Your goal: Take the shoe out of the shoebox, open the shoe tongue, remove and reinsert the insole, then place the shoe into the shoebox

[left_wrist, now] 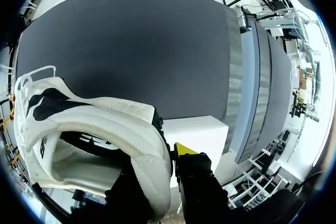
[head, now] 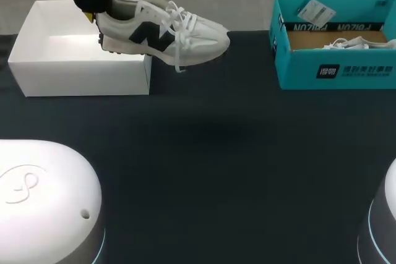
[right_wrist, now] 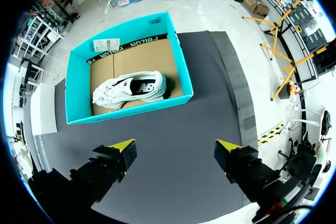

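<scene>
Above the white shoebox (head: 80, 69), at its end nearest the teal box (head: 337, 69), the left pincer (head: 93, 15) is clamped on the heel of the shoe (head: 164, 32). In the left wrist view, 1 yellow-tipped finger (left_wrist: 184, 149) presses the outside of the heel collar. The other finger goes down inside the shoe's mouth, hidden by the padding. The shoe hangs clear of the box and the worktop (head: 204, 153). Its long axis lies about level, along the shoebox's length. Its heel is over the shoebox and its toe points away, out past the box wall toward the teal box. The sole faces down and the laces hang loose.

Well apart from the white shoebox, the right pincer (right_wrist: 176, 153) hovers with its 2 fingers spread wide and nothing between them. Ahead of it the teal box stands open, a second shoe (right_wrist: 131, 88) sitting upright within.
</scene>
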